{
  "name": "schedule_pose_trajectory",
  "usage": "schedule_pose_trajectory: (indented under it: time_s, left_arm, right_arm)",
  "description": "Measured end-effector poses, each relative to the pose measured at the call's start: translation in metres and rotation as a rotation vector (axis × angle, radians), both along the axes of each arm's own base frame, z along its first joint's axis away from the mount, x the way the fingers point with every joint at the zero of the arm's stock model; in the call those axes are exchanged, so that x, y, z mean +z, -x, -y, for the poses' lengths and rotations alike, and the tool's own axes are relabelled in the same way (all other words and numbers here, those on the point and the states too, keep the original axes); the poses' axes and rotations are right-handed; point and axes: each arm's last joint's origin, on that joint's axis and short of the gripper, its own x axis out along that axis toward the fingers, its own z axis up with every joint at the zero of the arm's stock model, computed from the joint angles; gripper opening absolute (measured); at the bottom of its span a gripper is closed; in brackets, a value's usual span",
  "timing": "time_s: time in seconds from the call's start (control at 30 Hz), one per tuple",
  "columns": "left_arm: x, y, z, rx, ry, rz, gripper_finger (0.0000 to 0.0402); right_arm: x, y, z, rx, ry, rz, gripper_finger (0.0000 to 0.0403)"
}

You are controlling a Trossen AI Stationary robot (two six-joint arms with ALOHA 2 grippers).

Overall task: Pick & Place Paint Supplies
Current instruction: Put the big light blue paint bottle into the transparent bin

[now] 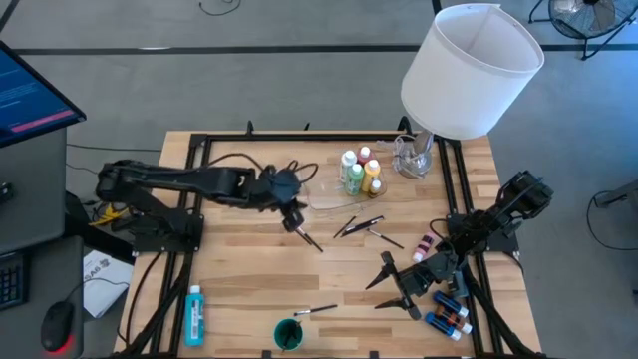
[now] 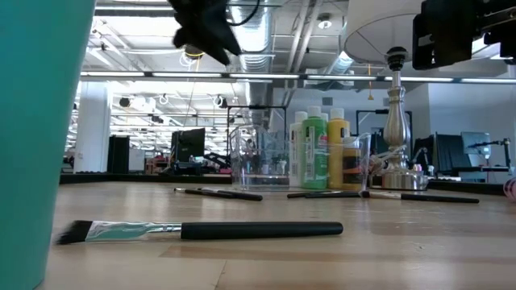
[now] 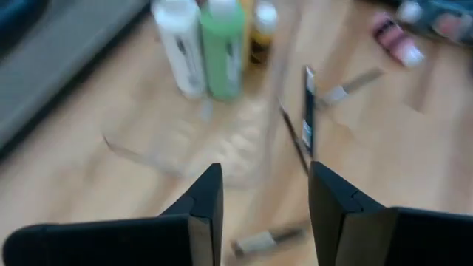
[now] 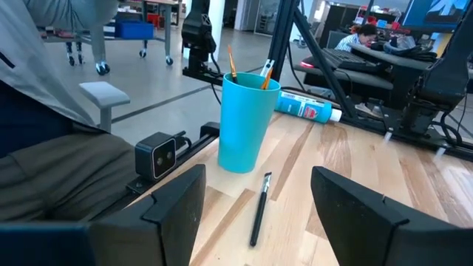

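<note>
My left gripper (image 1: 297, 223) (image 3: 262, 181) hangs nearly closed above the table's middle, a thin brush between its fingers. Beyond it, white (image 3: 181, 44), green (image 3: 222, 48) and yellow (image 3: 259, 33) bottles stand by the clear tray (image 1: 334, 194). More brushes (image 1: 361, 225) and a pink bottle (image 1: 426, 245) lie to its right. My right gripper (image 1: 377, 296) (image 4: 255, 185) waits open near the front right, facing a teal cup (image 4: 244, 122) and a brush (image 4: 259, 210) lying on the table.
A big white lampshade (image 1: 471, 68) on a metal lamp base (image 1: 415, 155) stands at the far right. Blue bottles (image 1: 449, 314) lie by the right arm. A blue bottle (image 1: 193, 315) lies at the front left. Bare wood stretches across the left middle.
</note>
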Motion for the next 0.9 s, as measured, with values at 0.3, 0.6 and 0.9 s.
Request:
schedule_pose_trajectory:
  time_s: [0.3, 0.6, 0.9]
  left_arm:
    - [0.009, 0.024, 0.038, -0.07, 0.225, -0.018, 0.0094]
    - [-0.003, 0.05, 0.063, 0.054, 0.459, -0.24, 0.0094]
    - [-0.006, 0.067, 0.088, 0.162, 0.547, -0.322, 0.0094]
  right_arm:
    - [0.0, 0.0, 0.0, 0.0, 0.009, -0.001, 0.024]
    - [-0.001, -0.003, 0.004, -0.019, 0.015, 0.0, 0.024]
    - [-0.001, -0.009, 0.012, -0.057, 0.023, 0.002, 0.024]
